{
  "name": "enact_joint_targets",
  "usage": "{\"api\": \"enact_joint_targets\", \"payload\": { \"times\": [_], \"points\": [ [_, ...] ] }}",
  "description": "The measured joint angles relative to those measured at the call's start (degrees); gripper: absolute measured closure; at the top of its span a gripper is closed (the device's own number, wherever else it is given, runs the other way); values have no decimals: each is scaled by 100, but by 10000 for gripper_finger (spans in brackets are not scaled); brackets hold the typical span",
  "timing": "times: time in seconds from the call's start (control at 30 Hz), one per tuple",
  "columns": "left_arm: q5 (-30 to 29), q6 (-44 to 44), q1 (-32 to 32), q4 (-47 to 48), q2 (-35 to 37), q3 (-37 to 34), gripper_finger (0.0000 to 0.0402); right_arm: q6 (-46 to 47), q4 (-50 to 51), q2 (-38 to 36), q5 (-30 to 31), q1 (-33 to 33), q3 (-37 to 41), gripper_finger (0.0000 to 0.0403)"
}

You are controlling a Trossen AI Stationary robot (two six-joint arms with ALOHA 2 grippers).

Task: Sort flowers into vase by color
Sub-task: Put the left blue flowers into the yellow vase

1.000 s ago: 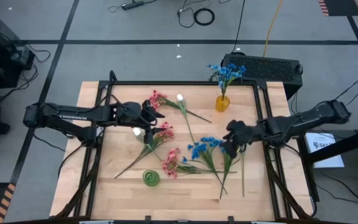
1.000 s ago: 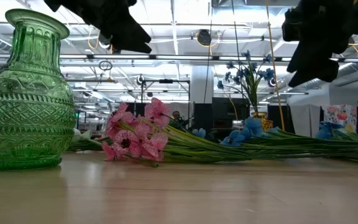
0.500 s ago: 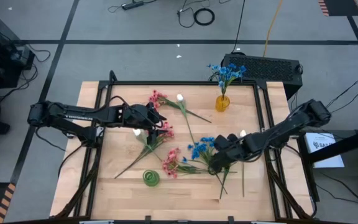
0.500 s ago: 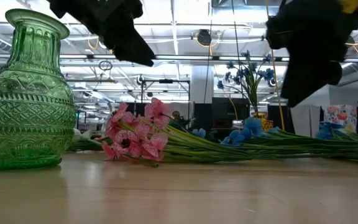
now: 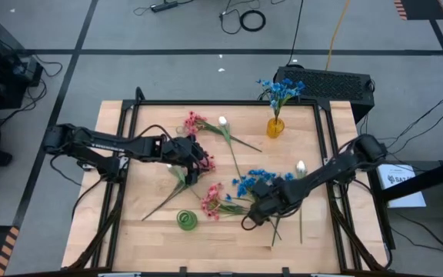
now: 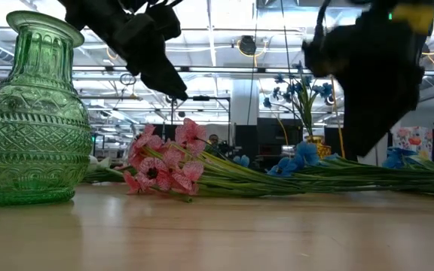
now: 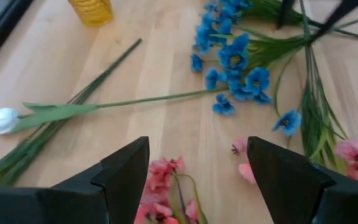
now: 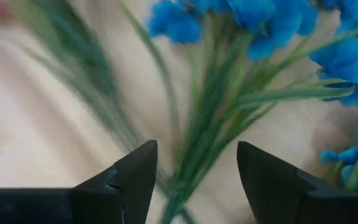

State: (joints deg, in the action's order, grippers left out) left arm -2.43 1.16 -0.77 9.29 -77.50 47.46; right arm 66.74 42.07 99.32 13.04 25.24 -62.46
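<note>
Flower sprigs lie flat on the wooden table: pink ones [image 5: 210,200] by the green vase [image 5: 187,220], more pink [image 5: 204,161] at mid-table, and another pink [image 5: 194,121] farther back. Blue ones [image 5: 252,183] and three white tulips [image 5: 223,121] [image 5: 301,165] also lie there. A yellow vase [image 5: 275,127] holds blue flowers [image 5: 281,90]. My left gripper [image 7: 197,186] hangs open over the mid-table pink blossoms [image 7: 160,177]. My right gripper [image 8: 194,186] is open above the blue sprigs' green stems [image 8: 229,118], its fingers on either side of them.
A black frame [image 5: 221,102] runs around the work area. The green vase [image 6: 32,113] stands near the table's near edge, close to the pink cluster [image 6: 164,162]. Long stems [image 5: 283,219] fan out toward the near right. Bare wood [image 5: 229,235] lies along the near edge.
My right gripper has swung from the table's right side toward the left and near edge and come down over the blue sprigs' stems. My left gripper has moved right and down toward the mid-table pink flowers. No flower has moved.
</note>
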Motion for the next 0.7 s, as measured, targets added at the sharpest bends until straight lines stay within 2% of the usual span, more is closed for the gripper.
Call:
{"api": "enact_joint_targets", "payload": {
  "times": [0.2,0.3,0.4,0.7],
  "points": [
    [2,-4,169,3,-17,0,123,9,4,460,-172,-13,2,169],
    [2,-5,207,-29,-17,0,123,18,-13,577,-179,-26,4,178],
    [2,-6,220,-43,-17,0,123,66,-113,578,-123,-28,4,213],
    [24,-60,219,-99,-17,0,123,138,-21,295,48,-39,4,371]
  ]
}}
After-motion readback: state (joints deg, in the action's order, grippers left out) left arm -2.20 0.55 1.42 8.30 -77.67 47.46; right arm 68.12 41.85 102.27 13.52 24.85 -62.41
